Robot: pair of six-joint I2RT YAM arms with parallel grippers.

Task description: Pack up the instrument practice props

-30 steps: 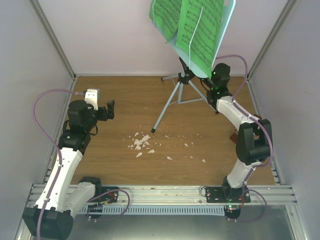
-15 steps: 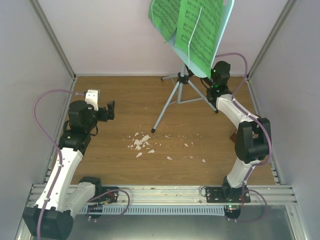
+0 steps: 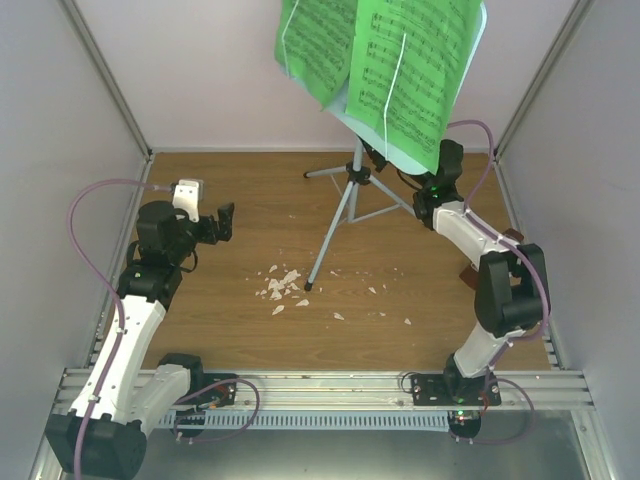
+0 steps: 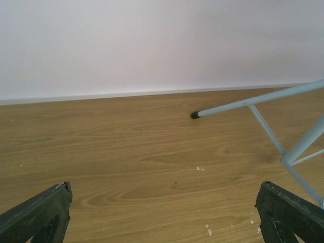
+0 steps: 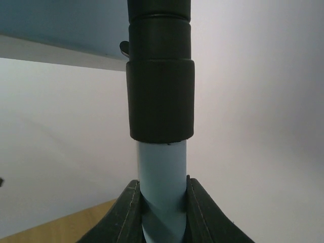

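Note:
The pale blue music stand (image 3: pixel 357 176) stands on its silver tripod at the back of the table. Bright green sheet-music pages (image 3: pixel 400 60) rest on its desk. My right gripper (image 3: pixel 385 158) is shut on the stand's pale blue pole (image 5: pixel 162 167) just below a black collar (image 5: pixel 160 101). In the right wrist view the right gripper (image 5: pixel 162 191) has both fingers pressed against the pole. My left gripper (image 3: pixel 205 206) hovers open at the left, with nothing in it. Seen from its wrist, the left gripper (image 4: pixel 163 202) faces bare wood and a tripod leg (image 4: pixel 253 103). A reddish-brown bit (image 3: pixel 469 274), perhaps the metronome, peeks from behind my right arm.
Small white crumbs (image 3: pixel 280 285) lie scattered on the wooden table (image 3: pixel 220 310) in front of the tripod's near foot (image 3: pixel 308 287). White walls close in the back and both sides. A metal rail (image 3: pixel 320 385) runs along the near edge.
My right gripper has closed on the stand's pole. The stand has shifted left and toward me, and its desk and pages have turned more toward the top camera. The left arm has stayed still.

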